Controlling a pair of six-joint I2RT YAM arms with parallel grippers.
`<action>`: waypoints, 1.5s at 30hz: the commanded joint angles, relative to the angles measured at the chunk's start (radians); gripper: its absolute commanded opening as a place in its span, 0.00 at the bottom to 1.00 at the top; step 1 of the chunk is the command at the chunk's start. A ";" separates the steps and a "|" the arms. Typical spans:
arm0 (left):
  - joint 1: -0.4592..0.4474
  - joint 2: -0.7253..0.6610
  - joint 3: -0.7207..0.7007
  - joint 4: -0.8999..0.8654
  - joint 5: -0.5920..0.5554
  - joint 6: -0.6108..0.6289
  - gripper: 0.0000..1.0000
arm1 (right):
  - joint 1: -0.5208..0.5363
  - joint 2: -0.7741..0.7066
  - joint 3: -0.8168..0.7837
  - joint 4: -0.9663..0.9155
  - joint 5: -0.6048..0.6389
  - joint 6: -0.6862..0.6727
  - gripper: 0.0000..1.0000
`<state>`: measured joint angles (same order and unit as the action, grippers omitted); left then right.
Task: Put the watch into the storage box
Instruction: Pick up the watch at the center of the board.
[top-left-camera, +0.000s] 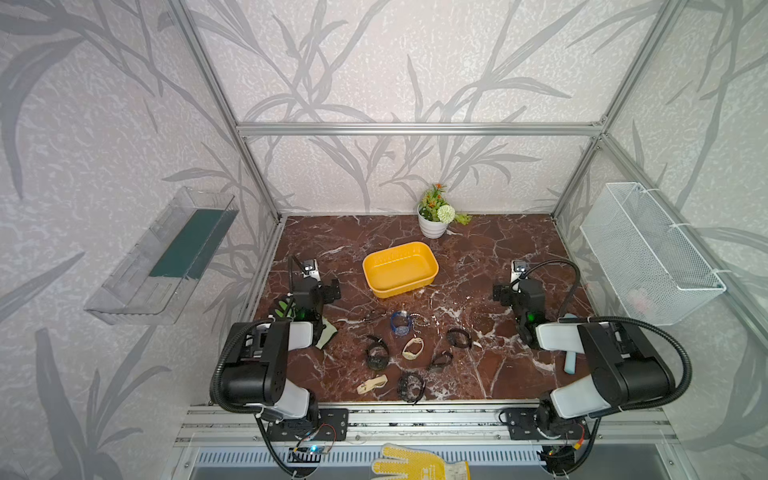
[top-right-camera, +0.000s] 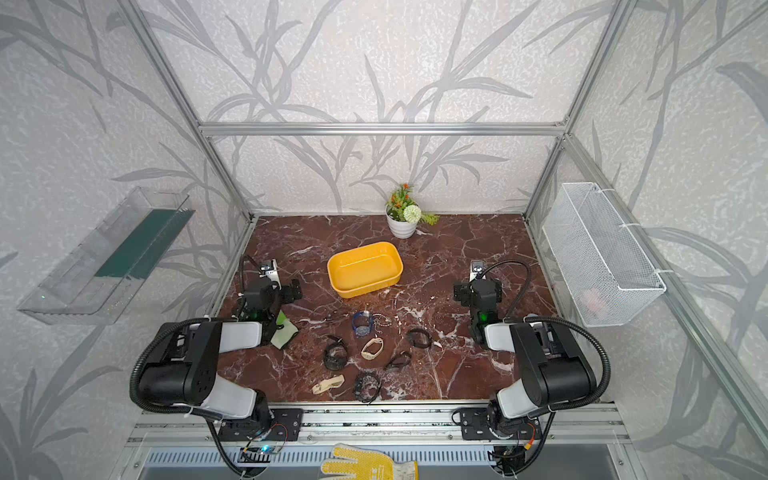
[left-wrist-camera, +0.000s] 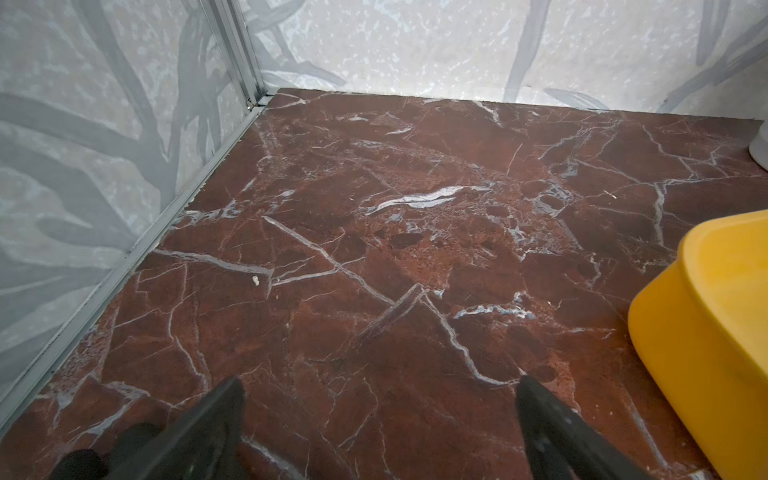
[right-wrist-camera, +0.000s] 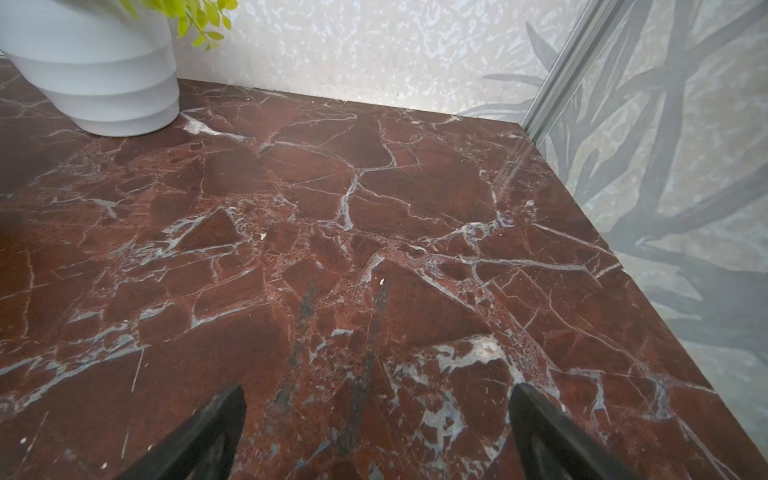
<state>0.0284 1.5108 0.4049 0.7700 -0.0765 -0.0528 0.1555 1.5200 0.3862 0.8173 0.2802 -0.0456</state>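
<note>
The yellow storage box stands empty mid-table; one corner of it shows in the left wrist view. Several watches lie in front of it, between the arms: a blue one, a cream one, black ones and others nearer the front edge. My left gripper hovers open over bare marble left of the box. My right gripper is open over bare marble right of the box. Neither gripper holds anything, and no watch shows in the wrist views.
A white pot with a plant stands at the back, behind the box. A green cloth lies under the left arm and a light blue object by the right arm. On the side walls hang a clear tray and a wire basket.
</note>
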 joint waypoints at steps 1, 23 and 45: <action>0.008 0.004 0.017 -0.005 0.007 0.004 0.99 | 0.004 0.004 0.019 0.002 0.015 0.007 0.99; 0.008 0.005 0.018 -0.008 0.009 0.003 1.00 | -0.002 0.005 0.022 -0.004 0.002 0.010 0.99; -0.102 -0.609 0.187 -0.728 -0.279 -0.328 0.99 | 0.029 -0.199 0.331 -0.682 0.003 0.147 0.99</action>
<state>-0.0822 0.9813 0.5579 0.2359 -0.2886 -0.2443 0.1780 1.4059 0.6350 0.3943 0.2996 -0.0078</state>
